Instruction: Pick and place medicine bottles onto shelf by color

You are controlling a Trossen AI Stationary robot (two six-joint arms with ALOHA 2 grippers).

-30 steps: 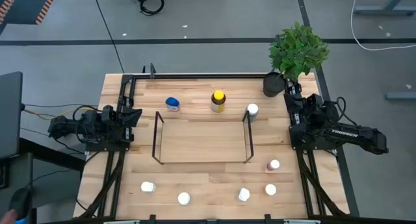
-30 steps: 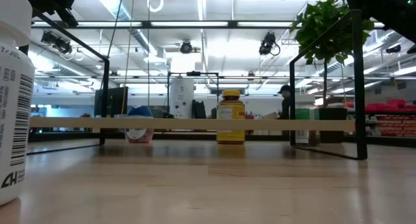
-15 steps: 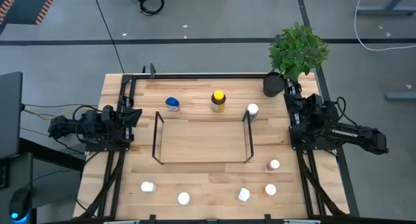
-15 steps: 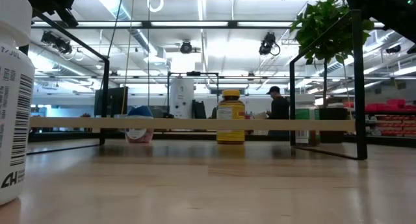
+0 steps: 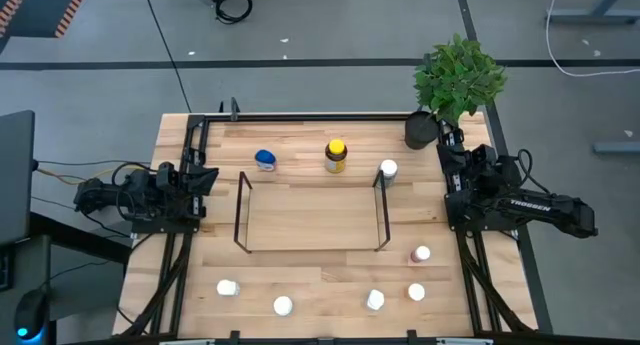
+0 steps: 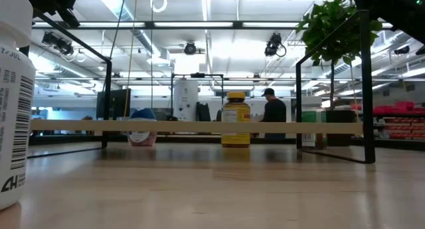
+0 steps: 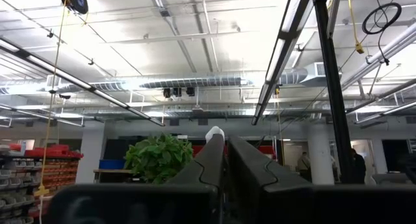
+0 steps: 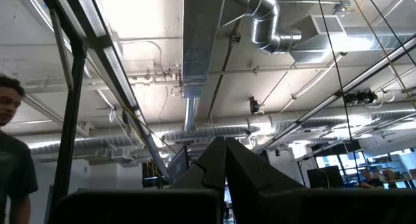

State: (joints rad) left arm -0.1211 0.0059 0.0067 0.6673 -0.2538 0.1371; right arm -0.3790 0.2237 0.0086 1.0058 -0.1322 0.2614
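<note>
Several small white-capped medicine bottles [image 5: 283, 306] stand upright along the table's near edge and right side. A blue-capped one [image 5: 265, 160], an amber yellow-capped one [image 5: 335, 155] and a white-capped one [image 5: 388, 170] stand behind the shelf [image 5: 310, 247], a low black rod rack in the table's middle. My left gripper [image 5: 208, 178] is parked at the left edge, shut and tipped upward [image 7: 225, 143]. My right gripper [image 5: 446, 147] is parked at the right edge, also shut and tipped upward [image 8: 225, 143]. Neither is near a bottle.
A black pot with a green plant [image 5: 424, 128] stands at the far right corner, close to my right gripper. A black frame [image 5: 300, 115] edges the table. In the low view a white bottle [image 6: 13, 103] stands very near the camera, and a person [image 6: 271, 113] is in the room behind.
Both arms have kept still and no bottle has moved. In the low view a person in the room behind the table has walked toward the picture's left.
</note>
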